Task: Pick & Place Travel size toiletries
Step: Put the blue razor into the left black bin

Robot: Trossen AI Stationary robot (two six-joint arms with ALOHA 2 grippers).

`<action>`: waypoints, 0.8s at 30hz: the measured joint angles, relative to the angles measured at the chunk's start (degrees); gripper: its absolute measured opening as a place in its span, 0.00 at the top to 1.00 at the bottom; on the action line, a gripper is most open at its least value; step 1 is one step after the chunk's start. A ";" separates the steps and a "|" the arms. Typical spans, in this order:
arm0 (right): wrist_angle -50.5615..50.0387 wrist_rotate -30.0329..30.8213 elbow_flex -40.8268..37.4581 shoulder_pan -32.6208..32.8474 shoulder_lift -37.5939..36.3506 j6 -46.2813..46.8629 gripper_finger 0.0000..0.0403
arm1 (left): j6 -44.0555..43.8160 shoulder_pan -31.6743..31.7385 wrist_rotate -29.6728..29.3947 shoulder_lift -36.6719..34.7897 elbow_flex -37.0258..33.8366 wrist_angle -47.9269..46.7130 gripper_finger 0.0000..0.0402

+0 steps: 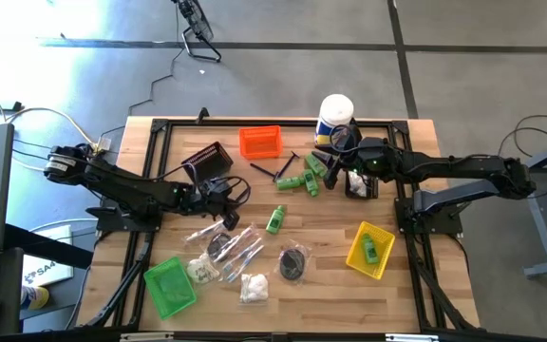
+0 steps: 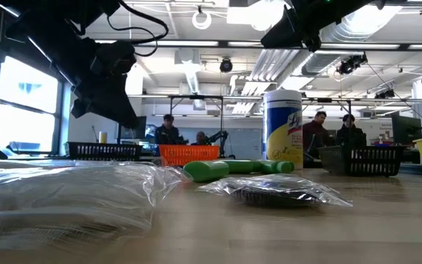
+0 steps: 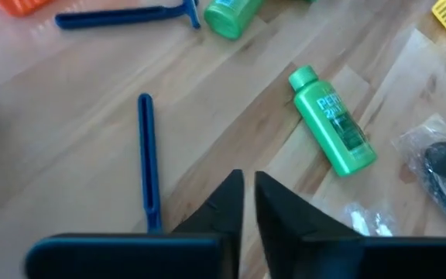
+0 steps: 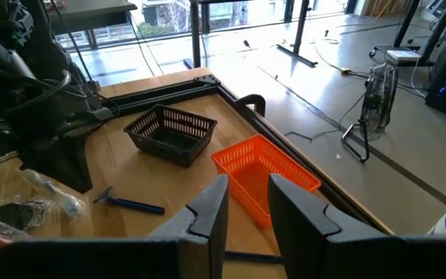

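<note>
Left of centre: left tool (image 1: 228, 197) hovers above the surface (image 1: 406, 285), fingers nearly closed, empty.
Middle: green bottle (image 1: 275, 219) lies just right of it, likely target.
Right: right tool (image 1: 335, 150) waits, slightly parted.
Next move: open, descend, grasp.

Bright overhead ceiling lights (image 2: 258, 13), blurred foreground packet (image 2: 64, 192)
</note>
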 joint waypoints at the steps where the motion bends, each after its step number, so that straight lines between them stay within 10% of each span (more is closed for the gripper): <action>1: 0.00 -0.04 0.00 0.02 0.00 0.00 0.79 | -0.79 0.00 0.07 0.00 0.00 -0.50 0.87; 12: 0.00 -0.07 0.00 0.02 0.00 0.00 0.79 | -2.96 0.00 -0.04 0.00 -0.04 -2.66 0.45; 24: -0.04 -0.07 0.00 0.00 0.00 -0.02 0.79 | -3.64 -0.02 -0.04 0.00 -0.04 -2.62 0.41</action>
